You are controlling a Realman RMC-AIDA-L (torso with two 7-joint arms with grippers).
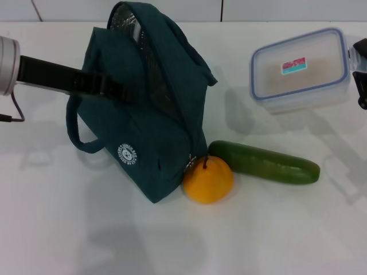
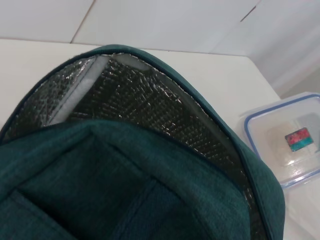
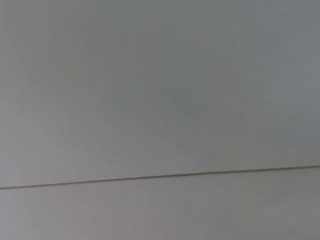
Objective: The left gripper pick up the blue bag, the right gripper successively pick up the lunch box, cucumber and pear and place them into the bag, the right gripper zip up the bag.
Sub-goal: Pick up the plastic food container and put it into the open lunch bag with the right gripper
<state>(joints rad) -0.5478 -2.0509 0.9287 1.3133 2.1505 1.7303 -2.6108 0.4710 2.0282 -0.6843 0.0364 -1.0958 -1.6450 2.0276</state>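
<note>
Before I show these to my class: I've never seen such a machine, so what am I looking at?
It is a two-armed robot, seen by three cameras. The head camera looks down at a white table. The left gripper reaches into the handles of the bag, which stands open with its foil lining showing. Beside the bag lie the pear, touching it, and the cucumber. The lunch box is held up farther back, by the right gripper at the picture's edge. The left wrist camera looks into the bag. The right wrist camera shows only a blank pale surface.
</note>
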